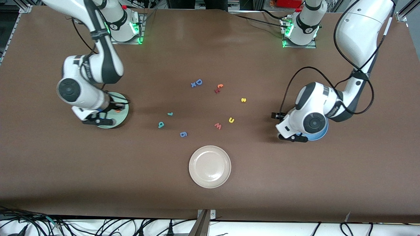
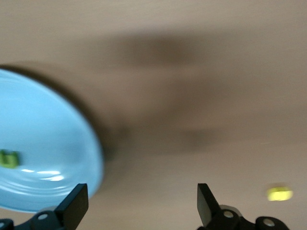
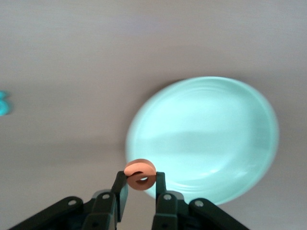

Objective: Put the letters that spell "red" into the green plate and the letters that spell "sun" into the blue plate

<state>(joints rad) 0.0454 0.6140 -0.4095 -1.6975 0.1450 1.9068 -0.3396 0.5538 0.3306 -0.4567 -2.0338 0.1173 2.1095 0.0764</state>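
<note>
Your right gripper (image 3: 140, 184) is clamped on the orange "e" (image 3: 139, 174), pinched between both fingertips and held over the rim of the green plate (image 3: 206, 139); in the front view that plate (image 1: 122, 115) sits toward the right arm's end of the table and the arm's wrist hides most of it, so you cannot see the whole dish there. Your left gripper (image 2: 141, 201) has its fingers wide apart with nothing between them, and it hangs by the edge of the blue plate (image 2: 43, 143), which is cut off by the frame in the left wrist view and mostly covered by the wrist in the front view (image 1: 321, 133). A small green letter (image 2: 8, 158) lies in the blue plate, too blurred to read. A yellow blur (image 2: 279, 193) on the table in that view cannot be identified. Between the two arms the loose letters lie scattered: the teal "r" (image 1: 170, 114), the teal "d" (image 1: 160, 124) nearer the camera, the yellow "s" (image 1: 243, 100), the yellow "u" (image 1: 231, 120), a pinkish "w" (image 1: 218, 126) just beside it, a blue "g" (image 1: 183, 134), and a blue "D" (image 1: 198, 82) farther from the camera. A beige plate (image 1: 210, 166) sits nearest the camera.
</note>
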